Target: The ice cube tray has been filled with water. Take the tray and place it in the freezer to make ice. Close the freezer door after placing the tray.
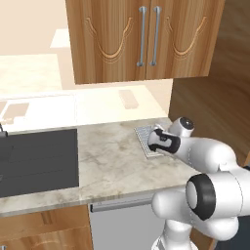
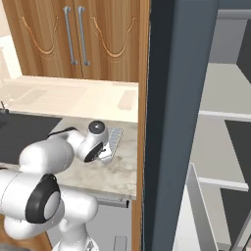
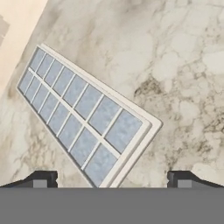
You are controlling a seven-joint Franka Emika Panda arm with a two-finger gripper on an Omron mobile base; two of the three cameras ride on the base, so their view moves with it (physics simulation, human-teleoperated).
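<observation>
The ice cube tray (image 3: 83, 116) is a pale rectangle with a grid of water-filled cells, lying flat and askew on the marble counter (image 3: 175, 65). My gripper (image 3: 111, 181) points down at a slant over the tray's near corner. It is open and holds nothing, with one dark fingertip (image 3: 41, 179) on each side of that corner. From the left base the tray (image 1: 143, 133) shows at the counter's right end, half covered by my hand. Right of a wooden panel, the slate-blue freezer door (image 2: 181, 108) stands open and the freezer (image 2: 223, 93) shows light shelves.
A black sink (image 1: 39, 161) fills the counter's left part. Wooden wall cabinets (image 1: 141, 39) hang above. A tall wooden side panel (image 2: 142, 122) ends the counter just right of the tray. A silver dishwasher front (image 1: 122, 224) sits under the counter edge.
</observation>
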